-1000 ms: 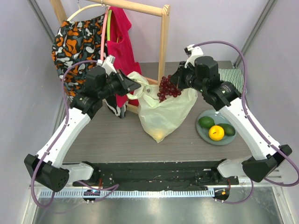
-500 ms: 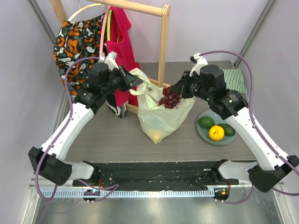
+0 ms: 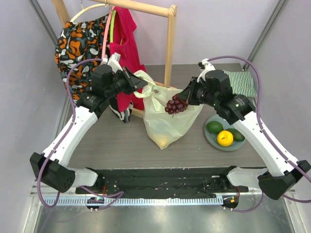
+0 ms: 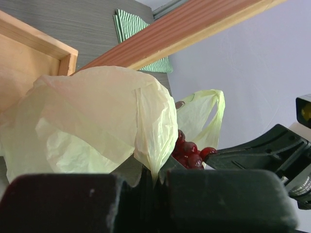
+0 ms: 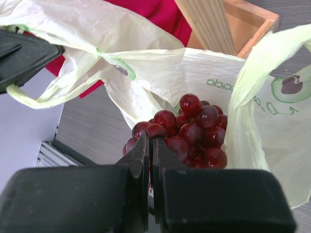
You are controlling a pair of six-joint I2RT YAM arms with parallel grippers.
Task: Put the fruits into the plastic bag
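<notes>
The pale-green plastic bag [image 3: 167, 121] hangs open over the table's middle, with a yellowish fruit [image 3: 165, 141] showing through its bottom. My left gripper [image 3: 144, 83] is shut on the bag's left handle [image 4: 150, 126] and holds it up. My right gripper [image 3: 183, 97] is shut on the stem of the dark red grape bunch [image 3: 176, 104], which hangs at the bag's mouth [image 5: 194, 133]. Two green avocados [image 3: 214, 127] [image 3: 237, 134] and a yellow-orange citrus [image 3: 225, 138] lie on the grey plate [image 3: 210, 139] at the right.
A wooden clothes rack [image 3: 170, 48] stands just behind the bag, carrying a red garment [image 3: 127, 43] and a patterned one [image 3: 80, 43]. A green-and-white striped cloth [image 3: 243, 82] lies at the back right. The rack's wooden base [image 5: 243, 24] is close behind the bag.
My right gripper has come down and forward with the grape bunch, from above the bag's rim to its mouth. The left gripper shifted the handle slightly sideways, then held almost still.
</notes>
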